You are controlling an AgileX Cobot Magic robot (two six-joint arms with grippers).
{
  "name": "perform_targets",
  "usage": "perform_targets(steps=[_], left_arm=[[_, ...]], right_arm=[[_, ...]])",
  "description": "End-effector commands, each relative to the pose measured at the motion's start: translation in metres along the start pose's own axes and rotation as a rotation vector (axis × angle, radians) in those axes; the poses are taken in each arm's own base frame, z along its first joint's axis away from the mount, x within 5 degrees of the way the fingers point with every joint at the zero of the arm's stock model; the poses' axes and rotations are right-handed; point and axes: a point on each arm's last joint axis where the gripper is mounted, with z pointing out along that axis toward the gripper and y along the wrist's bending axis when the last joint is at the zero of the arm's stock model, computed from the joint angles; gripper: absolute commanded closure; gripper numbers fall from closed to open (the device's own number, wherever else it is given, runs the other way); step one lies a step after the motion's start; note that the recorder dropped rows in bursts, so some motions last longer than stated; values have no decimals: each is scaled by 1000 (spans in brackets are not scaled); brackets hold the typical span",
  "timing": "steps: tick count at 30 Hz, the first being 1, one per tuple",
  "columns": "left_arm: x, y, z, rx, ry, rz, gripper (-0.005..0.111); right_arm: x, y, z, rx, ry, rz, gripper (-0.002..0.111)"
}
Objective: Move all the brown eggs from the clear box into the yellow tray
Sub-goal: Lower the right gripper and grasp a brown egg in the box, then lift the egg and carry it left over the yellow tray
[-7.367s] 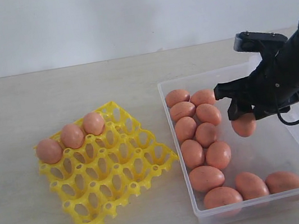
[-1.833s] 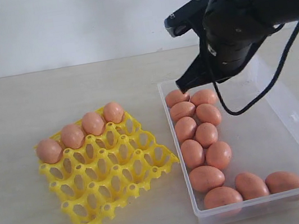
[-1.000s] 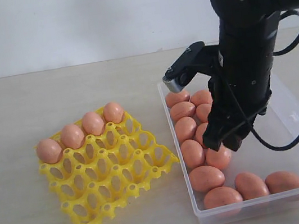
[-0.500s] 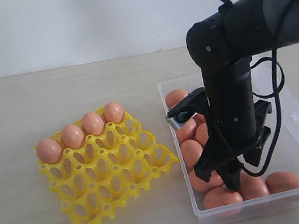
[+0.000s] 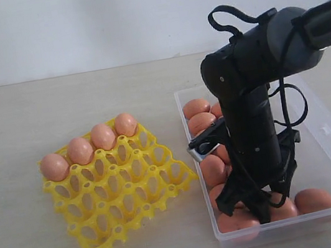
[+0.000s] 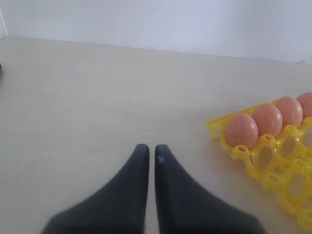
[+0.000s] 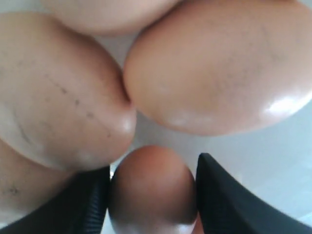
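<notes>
Box: clear, shallow, on the table; everything below is placed from it.
Right arm: black, reaching steeply down into the middle of the box's near side.
Right gripper: jaws down among the eggs there, grasping one egg. The egg fills the gap between the two fingers, which lie against both its sides.
Lifted or resting: resting; the fingers are still low in the box.
Neighbours: two larger-looking eggs just beyond the grasped one, touching each other, the box floor pale between them.
Loose eggs: still in the box, lined along its left wall and its near wall, partly hidden by the arm.
Tray: yellow, left of the box, near it but apart, turned corner-on to it.
Tray eggs: four in one edge row that ends toward the box's far-left corner.
Left gripper: clenched on nothing, only a thin slit between the tips, above bare table with the tray's egg row ahead. Its place relative to the box cannot be told.
</notes>
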Motion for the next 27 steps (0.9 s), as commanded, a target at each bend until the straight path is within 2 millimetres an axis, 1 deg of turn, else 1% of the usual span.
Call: perform_targets(steps=[1, 4, 6, 8, 11, 14, 16, 20, 21, 23, 27], left_arm=[[0, 0, 0, -2, -5, 2, 103], [0, 0, 0, -2, -5, 2, 103], [0, 0, 0, -2, -5, 2, 103], [0, 0, 0, -2, -5, 2, 103], [0, 0, 0, -2, -5, 2, 103], [0, 0, 0, -2, -5, 2, 103], [0, 0, 0, -2, -5, 2, 103], [0, 0, 0, -2, -5, 2, 103], [0, 0, 0, -2, -5, 2, 103], [0, 0, 0, -2, -5, 2, 103], [0, 0, 0, -2, -5, 2, 103]], right_arm=[[-4, -2, -2, 20, -50, -1, 108], [-7, -4, -2, 39, -83, -7, 108], [-8, -3, -4, 36, -108, 24, 108], [-9, -3, -12, 36, -168, 74, 108], [-4, -2, -24, 25, -268, 137, 108], [11, -1, -33, 19, -344, 167, 108], [24, 1, -37, 15, -395, 183, 108], [51, 4, -45, -11, -559, 235, 108], [60, 6, -47, -27, -621, 244, 108], [71, 10, -51, -68, -709, 268, 108], [96, 16, -60, -160, -985, 307, 108]])
